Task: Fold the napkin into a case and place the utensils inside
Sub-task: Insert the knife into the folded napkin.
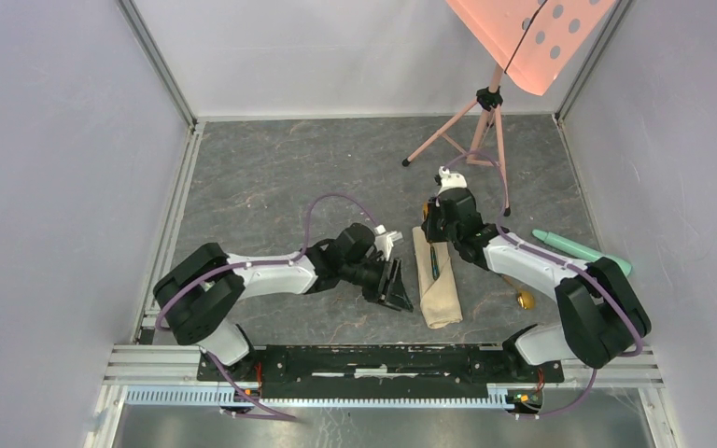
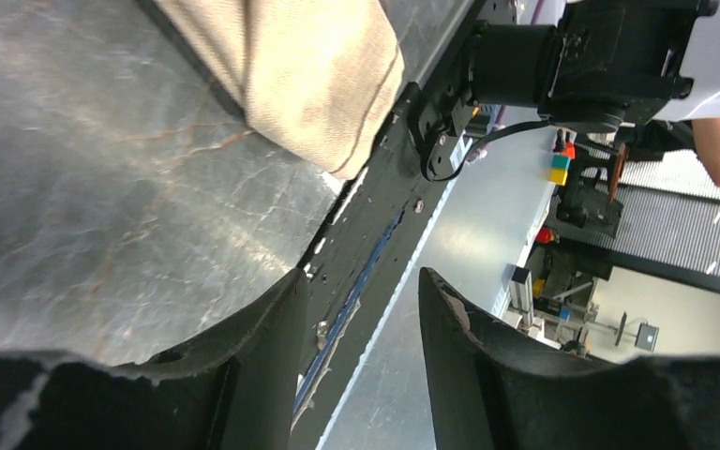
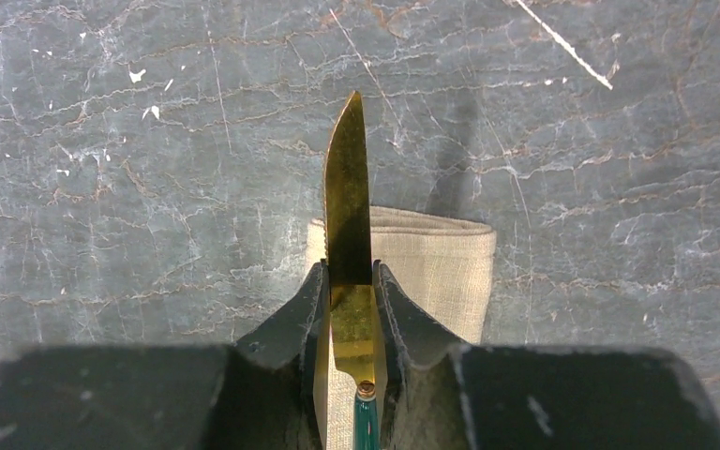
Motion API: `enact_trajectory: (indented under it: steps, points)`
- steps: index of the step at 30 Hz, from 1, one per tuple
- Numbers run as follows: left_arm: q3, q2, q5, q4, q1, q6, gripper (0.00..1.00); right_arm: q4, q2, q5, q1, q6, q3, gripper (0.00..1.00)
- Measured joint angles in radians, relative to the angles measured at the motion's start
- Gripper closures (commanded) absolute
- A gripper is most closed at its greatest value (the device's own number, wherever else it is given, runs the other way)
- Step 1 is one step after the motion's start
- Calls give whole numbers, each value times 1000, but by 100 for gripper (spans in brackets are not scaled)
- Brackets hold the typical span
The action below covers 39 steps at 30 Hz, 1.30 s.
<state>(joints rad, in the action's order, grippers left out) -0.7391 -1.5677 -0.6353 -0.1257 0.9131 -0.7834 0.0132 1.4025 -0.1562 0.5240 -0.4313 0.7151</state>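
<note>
The napkin lies folded as a narrow beige case in front of the arms, running from near to far. My right gripper hovers over its far end, shut on a gold knife with a teal handle. The blade points past the case's far edge, and the handle runs back over the cloth. My left gripper is just left of the case with its jaws open and empty. The near end of the case shows ahead of it. A gold spoon lies on the table by the right arm.
A mint-green cylinder lies at the right, behind the right arm. A pink tripod stand with a perforated pink shelf stands at the back right. The black base rail runs along the near edge. Grey walls close in both sides.
</note>
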Motion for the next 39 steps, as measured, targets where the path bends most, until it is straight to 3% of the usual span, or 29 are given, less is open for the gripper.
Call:
enact_trajectory:
  steps: [10, 15, 24, 39]
  points:
    - [8, -90, 84, -185, 129, -86, 51, -40, -9, -24, 32, -71, -33, 100]
    - [33, -151, 111, -306, 156, -153, 47, -90, -27, -56, 69, -105, -33, 100]
    - [132, -259, 151, -533, 173, -311, 50, -149, -82, -110, 113, -176, -54, 99]
    - [105, -316, 201, -591, 190, -339, 62, -198, -85, -129, 150, -220, -76, 97]
